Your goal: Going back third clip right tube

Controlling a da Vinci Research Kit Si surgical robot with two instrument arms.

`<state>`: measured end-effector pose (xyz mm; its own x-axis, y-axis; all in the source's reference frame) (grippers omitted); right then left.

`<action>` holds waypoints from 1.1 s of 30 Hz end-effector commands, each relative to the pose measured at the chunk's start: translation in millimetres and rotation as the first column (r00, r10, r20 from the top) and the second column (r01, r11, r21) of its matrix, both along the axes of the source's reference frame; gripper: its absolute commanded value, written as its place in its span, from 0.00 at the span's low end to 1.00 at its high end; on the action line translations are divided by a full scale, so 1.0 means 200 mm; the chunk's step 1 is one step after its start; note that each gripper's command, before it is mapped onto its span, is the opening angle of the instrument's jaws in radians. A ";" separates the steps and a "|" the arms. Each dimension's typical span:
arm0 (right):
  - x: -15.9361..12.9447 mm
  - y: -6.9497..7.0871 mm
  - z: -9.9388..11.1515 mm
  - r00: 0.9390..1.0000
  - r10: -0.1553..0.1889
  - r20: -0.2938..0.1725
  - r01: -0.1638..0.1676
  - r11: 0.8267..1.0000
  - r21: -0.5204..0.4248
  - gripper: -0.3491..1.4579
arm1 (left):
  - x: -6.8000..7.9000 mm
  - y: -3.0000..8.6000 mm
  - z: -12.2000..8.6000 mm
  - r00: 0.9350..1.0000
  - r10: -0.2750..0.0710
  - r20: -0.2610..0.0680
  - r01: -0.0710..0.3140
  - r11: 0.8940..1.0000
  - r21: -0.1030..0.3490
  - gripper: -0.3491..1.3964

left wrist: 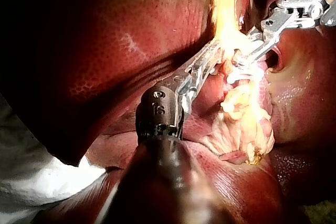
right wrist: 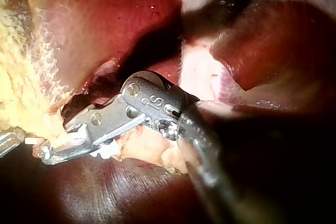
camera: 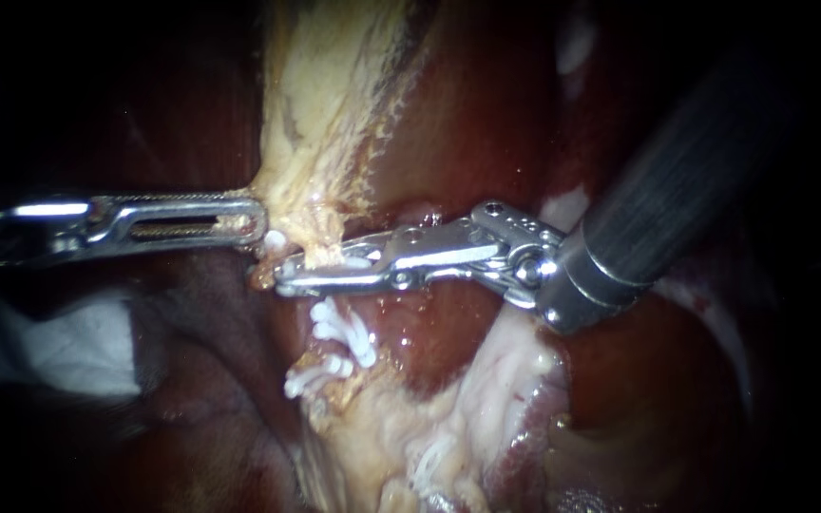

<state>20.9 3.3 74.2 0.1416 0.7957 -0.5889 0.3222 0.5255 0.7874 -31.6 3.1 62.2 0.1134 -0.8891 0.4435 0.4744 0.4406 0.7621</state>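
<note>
Endoscope view: the liver (camera: 486, 114) fills the field. A pale tissue strip (camera: 325, 95) runs down its face. The right instrument (camera: 282, 278) has its jaws slightly parted, straddling the tube (camera: 323, 255) at the strip's lower end. The left instrument (camera: 257, 223) has its jaws clamped on the strip's edge. Two white clips (camera: 344, 328) sit on the tube just beneath the right instrument's jaws, close together.

Liver (camera: 486, 114) on white cloth (camera: 78, 347)

Tips of left instrument (camera: 255, 221) and right instrument (camera: 283, 279) part-hidden by yellow tissue (camera: 325, 95); left shaft lost in dark.
</note>
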 end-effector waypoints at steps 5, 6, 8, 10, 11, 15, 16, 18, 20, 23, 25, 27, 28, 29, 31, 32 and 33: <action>0.000 0.000 0.000 1.000 0.000 0.000 0.000 1.000 0.000 0.00 | 0.000 0.000 0.000 1.000 -0.001 0.000 0.001 1.000 0.000 0.00; 0.000 0.000 0.000 1.000 0.002 0.001 -0.002 1.000 0.000 0.00 | 0.000 0.000 0.000 1.000 -0.001 0.000 0.001 1.000 0.000 0.00; 0.000 0.000 0.000 1.000 0.012 0.008 -0.012 1.000 0.000 0.18 | 0.000 0.000 0.000 1.000 -0.001 0.000 0.001 1.000 0.000 0.00; 0.000 0.000 0.000 1.000 0.017 0.014 -0.017 1.000 0.005 0.32 | 0.000 0.000 -0.001 1.000 -0.001 0.000 0.001 1.000 0.000 0.00; 0.000 0.000 0.000 0.999 0.028 0.019 -0.028 1.000 -0.001 0.37 | 0.000 -0.001 -0.001 1.000 -0.001 0.000 0.001 1.000 0.000 0.00; 0.001 0.001 0.001 0.998 0.051 0.026 -0.050 0.998 -0.025 0.45 | 0.000 -0.001 -0.001 1.000 -0.001 -0.001 0.001 1.000 0.000 0.00; 0.000 0.001 0.002 0.998 0.061 0.028 -0.060 0.998 -0.037 0.47 | 0.000 -0.001 -0.002 1.000 -0.001 -0.001 0.001 1.000 0.000 0.00; 0.000 0.002 0.003 0.997 0.074 0.030 -0.072 0.996 -0.055 0.48 | 0.000 -0.001 -0.002 1.000 -0.001 -0.001 0.001 1.000 0.000 0.00; -0.001 0.004 0.004 0.996 0.087 0.035 -0.085 0.994 -0.067 0.49 | 0.000 -0.001 -0.002 1.000 -0.001 -0.001 0.001 1.000 0.000 0.00; -0.003 0.005 0.006 0.995 0.097 0.040 -0.093 0.993 -0.073 0.50 | 0.000 -0.001 -0.002 1.000 -0.001 -0.001 0.001 1.000 0.000 0.00; -0.005 0.005 0.006 0.993 0.106 0.042 -0.102 0.991 -0.085 0.50 | 0.000 -0.001 -0.002 1.000 -0.001 -0.001 0.001 1.000 0.000 0.00; -0.009 0.005 0.006 0.993 0.114 0.044 -0.109 0.989 -0.097 0.51 | 0.000 -0.002 -0.002 1.000 -0.001 -0.001 0.001 1.000 0.000 0.00; -0.012 0.004 0.006 0.992 0.118 0.044 -0.113 0.988 -0.103 0.51 | 0.000 -0.002 -0.002 1.000 -0.001 0.000 0.001 1.000 0.000 0.00; -0.016 0.004 0.005 0.992 0.117 0.040 -0.112 0.987 -0.114 0.51 | 0.001 -0.002 -0.002 1.000 0.000 0.000 0.000 1.000 0.000 0.00; -0.022 0.002 0.004 0.992 0.121 0.035 -0.115 0.983 -0.143 0.51 | 0.001 -0.002 -0.002 1.000 0.000 0.000 0.000 1.000 0.000 0.00; -0.026 0.001 0.004 0.991 0.128 0.035 -0.121 0.979 -0.164 0.51 | 0.001 -0.002 -0.002 1.000 0.000 0.000 0.000 1.000 0.000 0.00; -0.029 0.000 0.004 0.991 0.126 0.044 -0.117 0.978 -0.175 0.51 | 0.001 -0.002 -0.002 1.000 0.000 0.000 0.000 1.000 0.000 0.00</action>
